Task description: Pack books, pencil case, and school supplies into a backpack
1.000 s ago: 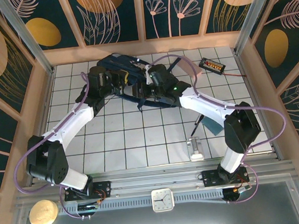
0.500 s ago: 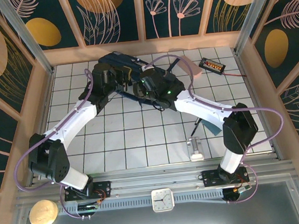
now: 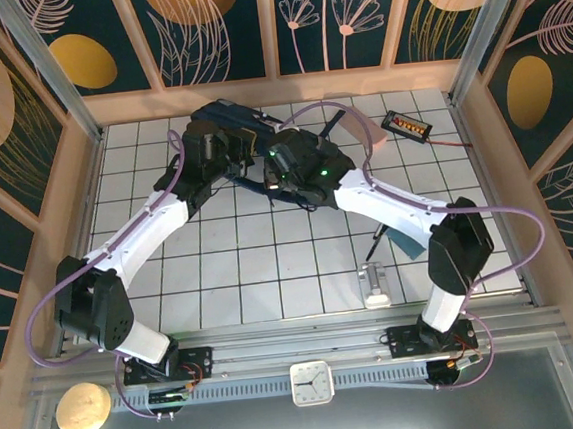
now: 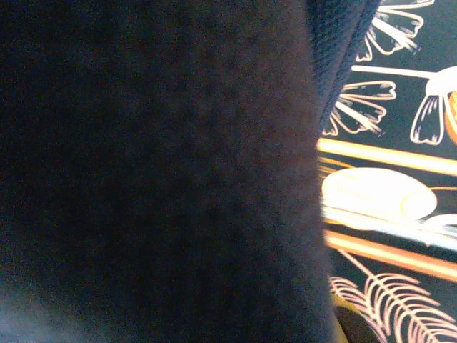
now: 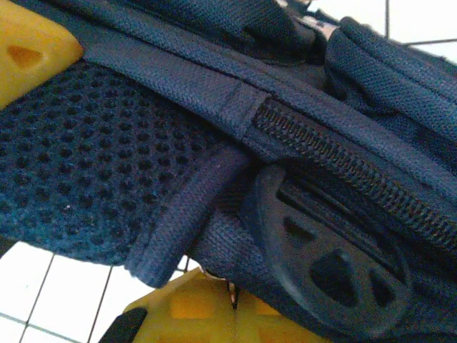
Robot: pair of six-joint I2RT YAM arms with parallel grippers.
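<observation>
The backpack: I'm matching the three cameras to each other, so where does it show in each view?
Top external: backpack at top centre, on the far part of the white tiled table.
Left wrist: dark blurred fabric at left and centre, navy mesh at the top; likely the backpack.
Right wrist: close up, mesh at left, zip running to lower right.
Shared landmark: the white tiles, also at right wrist's lower left.
</observation>
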